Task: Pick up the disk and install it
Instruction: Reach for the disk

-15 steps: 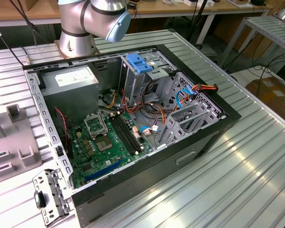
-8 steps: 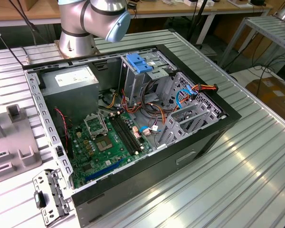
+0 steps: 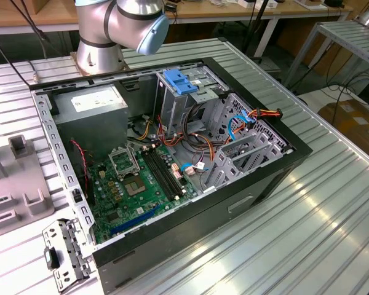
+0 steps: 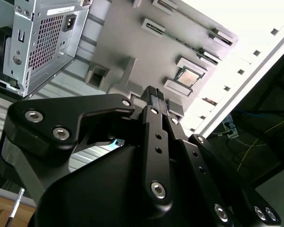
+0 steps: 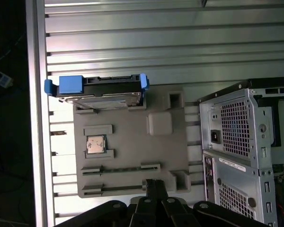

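In the first wrist view the disk (image 5: 98,91), a silver drive with blue side rails, stands on its edge in a slot at one end of a grey fixture plate (image 5: 132,146). My gripper (image 5: 154,183) hangs above the opposite end of that plate, well apart from the disk. Its black fingers are shut together with nothing between them. The second wrist view has the gripper (image 4: 154,92) over the same plate (image 4: 132,42). The open computer case (image 3: 172,153) lies on the table in the exterior view.
A small processor chip (image 5: 95,144) rests in a recess of the plate. Inside the case are a motherboard (image 3: 141,181), a grey power supply (image 3: 92,101) and a drive cage holding a bare blue bracket (image 3: 180,82). The ribbed aluminium table (image 3: 307,221) stretches around the case.
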